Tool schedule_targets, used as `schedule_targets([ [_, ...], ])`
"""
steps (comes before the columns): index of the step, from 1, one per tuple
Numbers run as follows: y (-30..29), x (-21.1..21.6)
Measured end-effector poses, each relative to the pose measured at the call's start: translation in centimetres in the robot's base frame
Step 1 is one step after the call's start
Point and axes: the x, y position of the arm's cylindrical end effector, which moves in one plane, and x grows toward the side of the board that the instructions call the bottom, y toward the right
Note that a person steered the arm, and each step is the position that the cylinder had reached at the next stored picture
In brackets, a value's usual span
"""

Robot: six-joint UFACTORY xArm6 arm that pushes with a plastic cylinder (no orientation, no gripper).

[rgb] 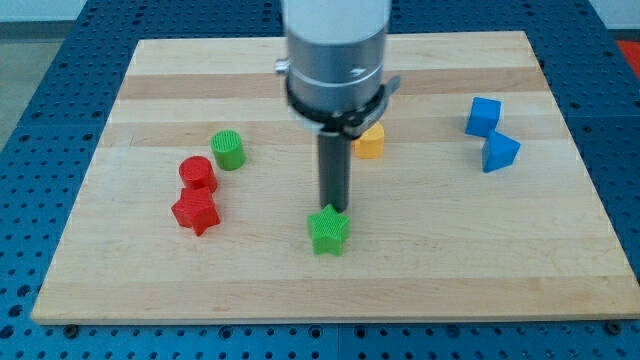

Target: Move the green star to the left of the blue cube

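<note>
The green star (328,231) lies on the wooden board (150,270), a little below the middle. My tip (332,207) stands right at the star's upper edge, touching or nearly touching it. The blue cube (483,116) sits at the view's upper right, far to the right of the star. A second blue block (499,152), wedge-like, lies just below and to the right of the cube, touching or nearly touching it.
A green cylinder (228,149), a red cylinder (198,173) and a red star (195,212) cluster at the view's left. A yellow block (369,142) lies partly behind the arm's body, above my tip. The board ends in a blue perforated table.
</note>
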Motion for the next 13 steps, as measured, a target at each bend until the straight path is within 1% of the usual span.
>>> schedule_targets([
  [1, -0.6, 3.4],
  [2, -1.1, 3.5],
  [3, -3.7, 0.2],
  [4, -7.9, 2.7],
  [5, -8.5, 8.4],
  [6, -6.2, 10.9],
  [7, 0.2, 8.1],
  [8, 3.5, 1.7],
  [9, 6.9, -0.8],
  [10, 5.3, 2.1],
  [11, 0.4, 2.6],
  [12, 0.3, -1.0],
  [13, 3.6, -4.3],
])
